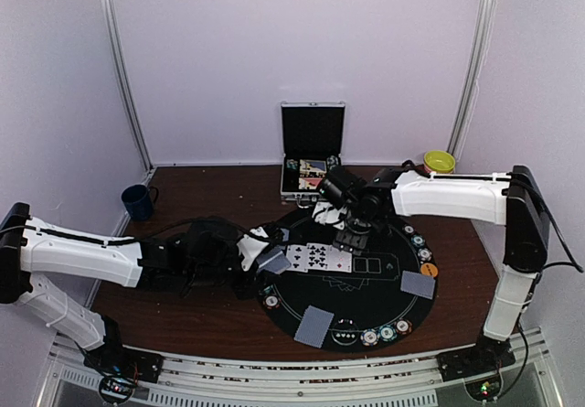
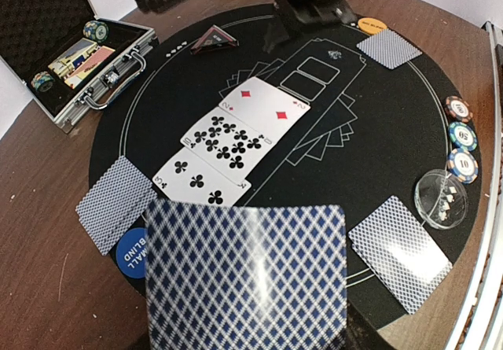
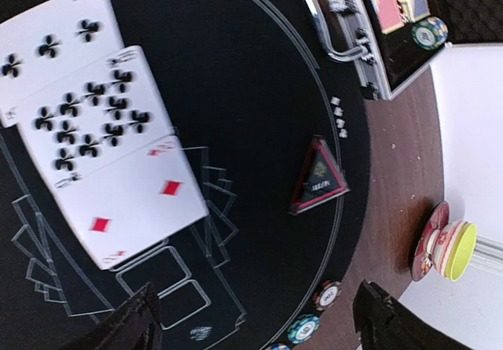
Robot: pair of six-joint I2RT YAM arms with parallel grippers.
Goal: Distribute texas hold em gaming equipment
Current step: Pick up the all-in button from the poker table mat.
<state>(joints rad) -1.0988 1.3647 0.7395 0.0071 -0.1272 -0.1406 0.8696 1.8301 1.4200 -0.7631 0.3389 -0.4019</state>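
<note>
My left gripper is shut on a deck of blue-backed playing cards, which hides its fingers in the left wrist view. It hovers over the left edge of the round black mat. Three face-up cards lie in a row mid-mat: three of clubs, ten of clubs, two of diamonds. My right gripper stands wide open just beyond the two of diamonds, holding nothing. Face-down piles sit round the rim, with poker chips, a blue button and an orange button.
The open silver case stands behind the mat, a dark blue mug at the far left, and a yellow-lidded container at the back right. A red-edged triangle marker and a clear glass dish sit on the mat.
</note>
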